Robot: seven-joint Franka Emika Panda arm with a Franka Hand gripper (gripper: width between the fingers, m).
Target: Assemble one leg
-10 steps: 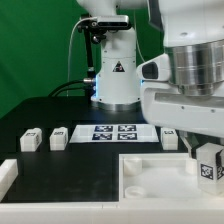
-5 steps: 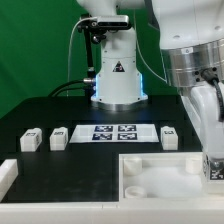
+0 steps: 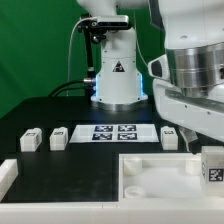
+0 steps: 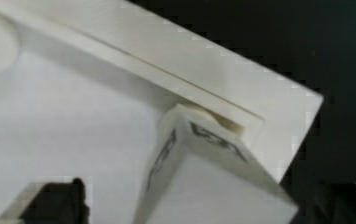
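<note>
Since 0.5 s ago my wrist has swung back across the exterior view's right, and the leg (image 3: pixel 213 166) I carried still sits at about the same spot near that edge.

Nearest: my gripper (image 4: pixel 171 205) shows in the wrist view only as 2 dark fingertips (image 4: pixel 54 199) flanking the leg (image 4: pixel 207 160). They are open around it, the leg tilted with its tag facing the camera.

Just beneath: the leg's lower end is at the corner recess of the tray (image 3: pixel 150 175), (image 4: pixel 86 110), near its rim. Whether it touches the recess I cannot tell.

Beyond the tray: 1 spare leg (image 3: pixel 171 137) stands close to the marker board (image 3: pixel 115 133), and 2 more (image 3: pixel 58 139), (image 3: pixel 30 141) stand to the exterior view's left on the black table (image 3: pixel 45 115). Farthest back is the arm's base (image 3: pixel 116 70).

Risk: the leg looks tilted against the recess. Pressing down like this could catch its edge on the rim, jam it askew, or twist it between my fingers. Now released, it could topple out of the recess.
</note>
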